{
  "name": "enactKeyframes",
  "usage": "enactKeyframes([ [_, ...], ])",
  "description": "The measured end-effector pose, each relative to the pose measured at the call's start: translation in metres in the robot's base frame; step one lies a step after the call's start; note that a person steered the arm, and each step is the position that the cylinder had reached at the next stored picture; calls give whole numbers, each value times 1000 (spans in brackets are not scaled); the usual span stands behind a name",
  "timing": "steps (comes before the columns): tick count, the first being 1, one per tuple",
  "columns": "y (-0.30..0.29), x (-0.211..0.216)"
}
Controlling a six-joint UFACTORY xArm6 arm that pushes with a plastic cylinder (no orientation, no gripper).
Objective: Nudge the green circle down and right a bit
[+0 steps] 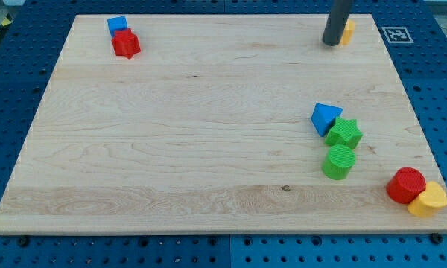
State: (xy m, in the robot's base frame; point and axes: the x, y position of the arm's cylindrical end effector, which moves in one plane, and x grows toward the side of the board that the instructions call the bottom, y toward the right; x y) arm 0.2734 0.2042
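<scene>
Single camera view of the wooden desk (pixel 208 112) at the approach stage. You see the green circle (pixel 338 161), a short upright cylinder, at the right of the desk toward the near edge. The green star (pixel 345 133) touches it on its far side, and the blue triangle (pixel 325 117) lies just beyond the star, touching that in turn. Down and right of the circle, near the corner, stand a red cylinder (pixel 406 184) and a yellow block (pixel 429 200), pressed together.

My tip (pixel 331 43) rests at the far edge of the desk, well apart from the green circle and nearly straight beyond it, just beside a small yellow block (pixel 348 31). There are no fingers on this rig, so nothing is held; the rod only pushes.

Judged from this layout, the nudge has not begun. The next move likely calls for you to bring the tip to the circle's far-left side. That spot is crowded by the star and triangle, so a path round their left looks safer. A short push then suffices, since the red cylinder lies in the direction of travel.

The far yellow block is partly hidden behind the rod, so its shape cannot be made out. At the far left, a blue block (pixel 118 24) sits behind a red block (pixel 126 44); both shapes are hard to read.
</scene>
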Motion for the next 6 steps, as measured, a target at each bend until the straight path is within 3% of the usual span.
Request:
enactKeyframes([
  [1,-4,0],
  [3,-134,5],
  [4,-179,65],
  [6,-170,219],
])
